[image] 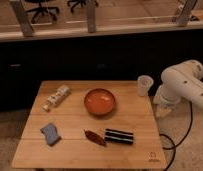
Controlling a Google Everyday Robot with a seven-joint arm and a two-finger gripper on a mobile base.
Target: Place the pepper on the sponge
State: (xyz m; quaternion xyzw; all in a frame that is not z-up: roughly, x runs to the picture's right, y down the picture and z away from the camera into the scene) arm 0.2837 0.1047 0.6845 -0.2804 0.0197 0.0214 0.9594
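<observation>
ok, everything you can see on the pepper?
The pepper is a slender, glossy dark red chili lying flat and diagonal on the wooden table, near its front edge. Its right tip nearly meets the black striped block; contact unclear. The sponge lies apart, leftward. The gripper hangs beyond the table's right edge.

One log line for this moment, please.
hand: past right edge of table, by cup | pepper: on table, apart from sponge | sponge: bare | status: pepper not yet picked

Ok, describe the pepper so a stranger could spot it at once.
Start at the wooden table, whose right edge the end effector hangs beside. In front of the orange bowl lie two things: the pepper is the left one, slim, pointed and dark red, unlike the black striped block.
</observation>
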